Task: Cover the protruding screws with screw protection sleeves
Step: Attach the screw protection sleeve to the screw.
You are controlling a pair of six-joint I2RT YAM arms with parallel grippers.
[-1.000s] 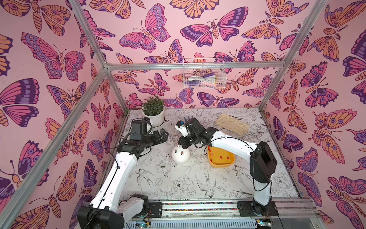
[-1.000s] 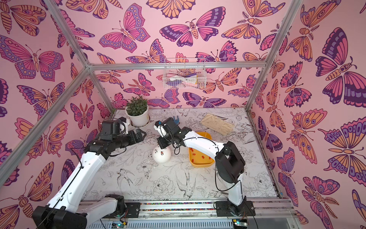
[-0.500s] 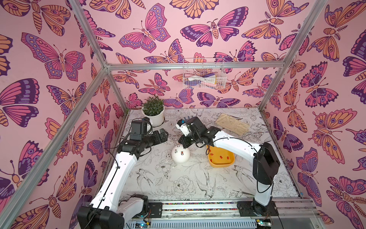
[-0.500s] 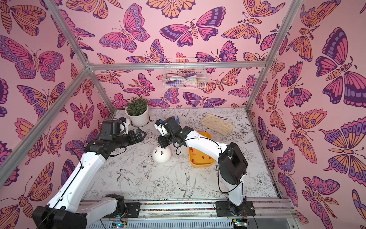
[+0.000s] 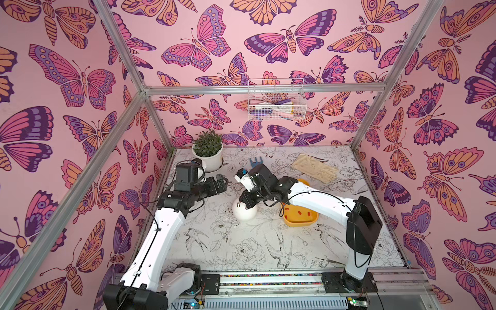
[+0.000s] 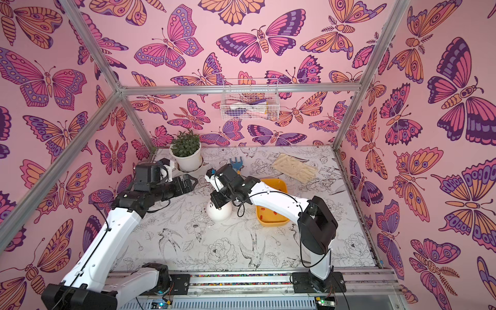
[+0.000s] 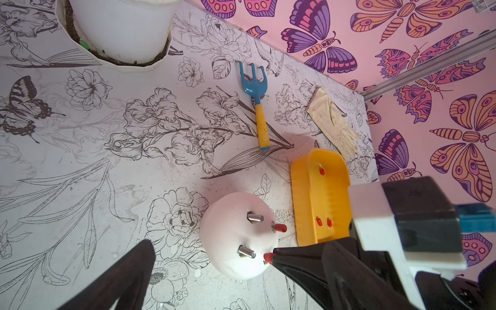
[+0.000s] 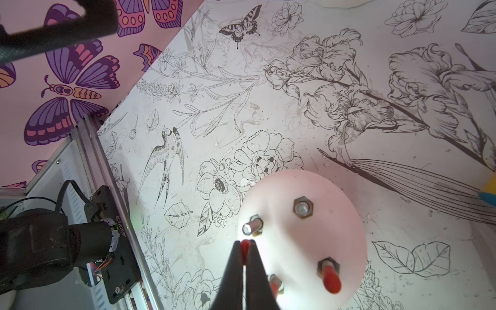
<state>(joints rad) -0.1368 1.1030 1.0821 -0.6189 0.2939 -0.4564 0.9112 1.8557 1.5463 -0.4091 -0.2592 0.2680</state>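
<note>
The white dome (image 5: 244, 213) (image 6: 218, 212) stands mid-table with the protruding screws on top. Two screws (image 8: 252, 226) (image 8: 302, 208) are bare. One carries a red sleeve (image 8: 329, 276) (image 7: 279, 228), and a fourth, reddish one (image 8: 276, 285) is half hidden behind a finger. My right gripper (image 8: 244, 247) (image 5: 245, 206) (image 6: 216, 205) hovers over the dome's edge, shut on a red screw protection sleeve (image 7: 268, 257) beside a bare screw. More sleeves (image 7: 321, 170) (image 5: 299, 213) lie in the yellow tray (image 5: 300, 223) (image 7: 303, 188). My left gripper (image 5: 223, 182) (image 6: 192, 181) is open and empty, left of the dome and off the table.
A white plant pot (image 5: 208, 161) stands at the back left. A blue and yellow hand rake (image 7: 255, 88) lies behind the dome. A beige glove (image 5: 314, 167) is at the back right. A wire basket (image 5: 275, 106) hangs on the back wall.
The right arm has shifted slightly, bringing its gripper and the held sleeve closer over the dome. The left arm has not moved.
</note>
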